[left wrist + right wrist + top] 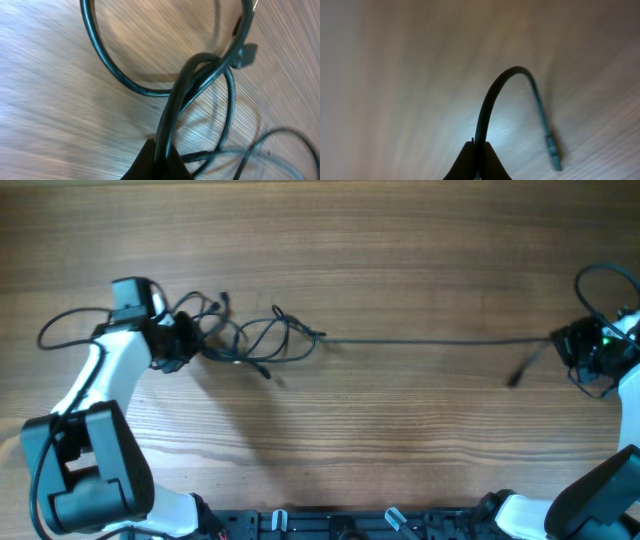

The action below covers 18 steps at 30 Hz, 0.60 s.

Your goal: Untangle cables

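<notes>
Right now your left claw (185,340) is clamping on the cables (270,340), and the bunch of loops is lying just beyond its tips on the table (400,260). Your right claw (577,350) is pinching one strand (430,342), which is running straight from its tips across to that tangle.

Only the left wrist view is showing you two cords leaving the closed jaws side by side, with a plug (245,55) sitting ahead of them. The right wrist view is showing a single cord arching out of the closed jaws, its plug end (552,150) dangling beside them.

The arm's thicker wire (60,328) is looping behind the left claw, apart from the tangle.
</notes>
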Each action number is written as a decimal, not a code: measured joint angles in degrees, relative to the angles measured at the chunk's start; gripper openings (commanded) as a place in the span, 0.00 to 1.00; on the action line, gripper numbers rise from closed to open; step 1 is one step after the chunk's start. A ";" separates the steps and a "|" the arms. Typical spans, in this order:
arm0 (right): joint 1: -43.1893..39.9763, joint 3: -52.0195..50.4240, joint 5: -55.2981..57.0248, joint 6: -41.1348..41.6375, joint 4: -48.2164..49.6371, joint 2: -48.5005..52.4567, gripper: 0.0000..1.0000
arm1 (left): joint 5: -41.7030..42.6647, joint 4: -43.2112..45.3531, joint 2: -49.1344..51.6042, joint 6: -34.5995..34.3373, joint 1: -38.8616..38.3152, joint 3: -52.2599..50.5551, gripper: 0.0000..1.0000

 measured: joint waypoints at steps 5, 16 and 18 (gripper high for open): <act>-0.09 0.00 15.08 7.65 -2.62 0.00 0.05 | 1.20 -1.95 0.00 -2.34 5.27 0.00 0.04; -0.20 0.00 30.91 10.58 -4.11 0.74 0.04 | 2.64 -1.03 0.00 -5.33 13.57 -2.12 0.04; 0.44 0.00 27.41 7.65 -1.03 2.38 0.11 | 3.67 0.85 0.00 -5.81 13.42 -2.86 0.04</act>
